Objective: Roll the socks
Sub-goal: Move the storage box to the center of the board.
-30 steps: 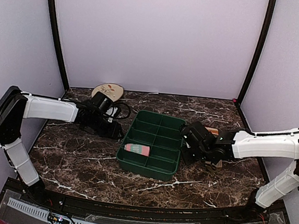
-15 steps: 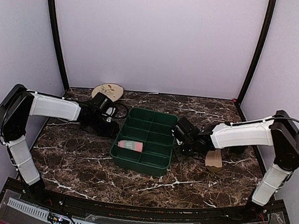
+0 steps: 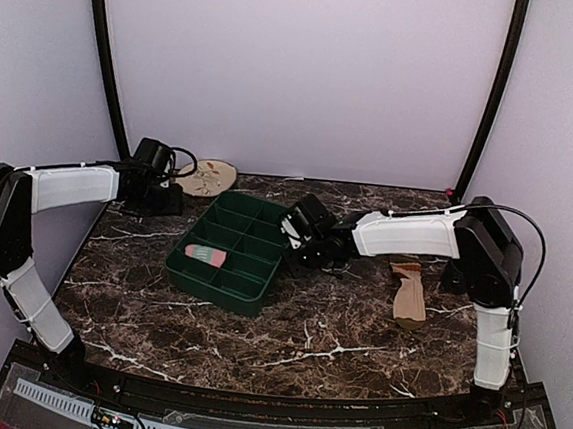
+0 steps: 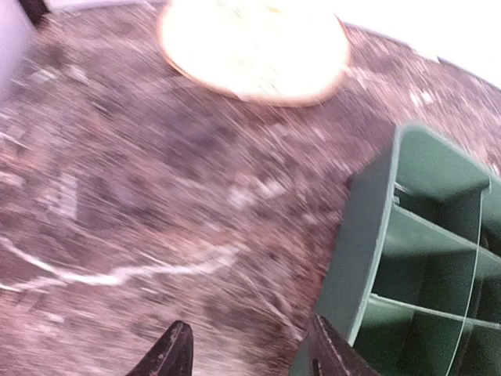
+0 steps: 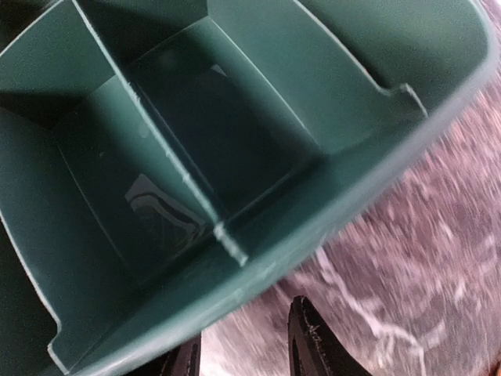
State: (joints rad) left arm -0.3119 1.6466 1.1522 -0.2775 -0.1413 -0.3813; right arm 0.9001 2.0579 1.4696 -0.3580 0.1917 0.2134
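Blur is smearing my left wrist view, but the left gripper (image 4: 250, 356) is hovering half open over the marble table (image 3: 305, 347), gripping nothing, near the plate (image 3: 206, 177). The pink sock (image 3: 206, 256) is lying rolled in a left-side compartment of the green tray (image 3: 222, 291). My right gripper (image 5: 246, 329) is sitting part open, empty, tips seemingly touching the tray's right rim. The tan sock (image 3: 410, 296) is lying flat farther right.

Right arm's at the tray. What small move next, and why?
Probably draw the right gripper back from the green tray toward the tan sock: it lies flat and unrolled on the table, while the pink sock already sits rolled in a tray compartment.
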